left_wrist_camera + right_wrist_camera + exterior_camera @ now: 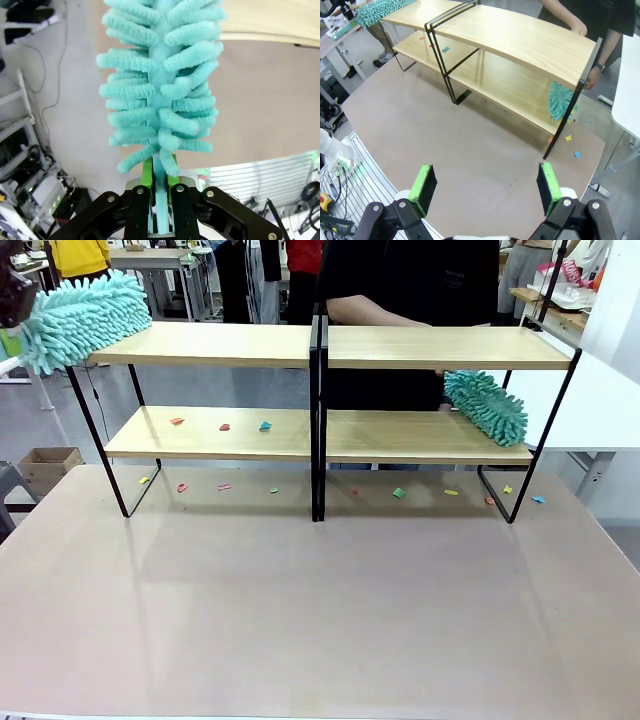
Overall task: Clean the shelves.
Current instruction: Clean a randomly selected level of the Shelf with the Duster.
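Duster in L claw, shelves' top-left

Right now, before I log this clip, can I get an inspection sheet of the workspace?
Surface: beige tabletop, paper scraps under the shelves.
Job's things: shelves upright; left duster at top board's end; person's duster on lower right board.
Clutter: shelf scraps on lower left board.
Grippers: left gripper, jaws shut on left duster; right gripper, jaws open, empty, above tabletop.
Cables: loose cable on floor.
Surroundings: person behind shelves; cardboard box on floor.
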{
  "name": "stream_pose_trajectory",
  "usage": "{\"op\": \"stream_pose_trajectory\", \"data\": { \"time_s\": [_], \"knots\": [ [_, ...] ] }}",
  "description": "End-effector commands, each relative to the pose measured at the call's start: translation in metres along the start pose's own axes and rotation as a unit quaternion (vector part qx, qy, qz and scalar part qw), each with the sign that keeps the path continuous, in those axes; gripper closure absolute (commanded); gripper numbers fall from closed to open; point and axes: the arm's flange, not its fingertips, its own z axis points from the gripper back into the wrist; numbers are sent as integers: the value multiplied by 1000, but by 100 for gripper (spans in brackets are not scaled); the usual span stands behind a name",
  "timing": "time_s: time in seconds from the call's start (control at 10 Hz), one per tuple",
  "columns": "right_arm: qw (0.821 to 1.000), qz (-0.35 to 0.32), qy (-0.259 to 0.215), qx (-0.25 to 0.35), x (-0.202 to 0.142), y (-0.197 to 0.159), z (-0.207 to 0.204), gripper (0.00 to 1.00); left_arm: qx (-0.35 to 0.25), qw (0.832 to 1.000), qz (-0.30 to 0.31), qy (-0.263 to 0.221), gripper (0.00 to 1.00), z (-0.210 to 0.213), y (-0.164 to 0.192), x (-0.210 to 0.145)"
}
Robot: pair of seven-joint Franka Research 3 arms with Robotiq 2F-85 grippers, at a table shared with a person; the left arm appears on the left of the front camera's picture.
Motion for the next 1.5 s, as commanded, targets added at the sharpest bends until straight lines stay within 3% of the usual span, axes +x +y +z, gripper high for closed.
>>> {"op": "stream_pose_trajectory", "data": {
  "time_s": [0.0, 0.1, 0.3, 0.8, 1.0, 1.2, 1.4],
  "knots": [
    [1000, 6, -3, 2, -1, -1, -1, 0, 42, 998, 52, 12, 88, 13, 12, -6],
    [1000, 6, -3, 2, -1, -1, -1, 0, 39, 997, 67, -27, 88, 20, 16, -9],
    [1000, 6, -3, 2, -1, -1, -1, 0, 23, 994, 83, -61, 88, 33, 25, -17],
    [1000, 6, -3, 2, -1, -1, -1, 0, -58, 993, 73, -71, 88, 41, 55, -41],
    [1000, 6, -3, 2, -1, -1, -1, 0, -159, 984, 21, -76, 88, 51, 67, -82],
    [1000, 6, -3, 2, -1, -1, -1, 0, -240, 967, -60, -64, 88, 48, 79, -159],
    [1000, 6, -3, 2, -1, -1, -1, 0, -280, 948, -141, -59, 88, 33, 87, -227]
  ]
}}
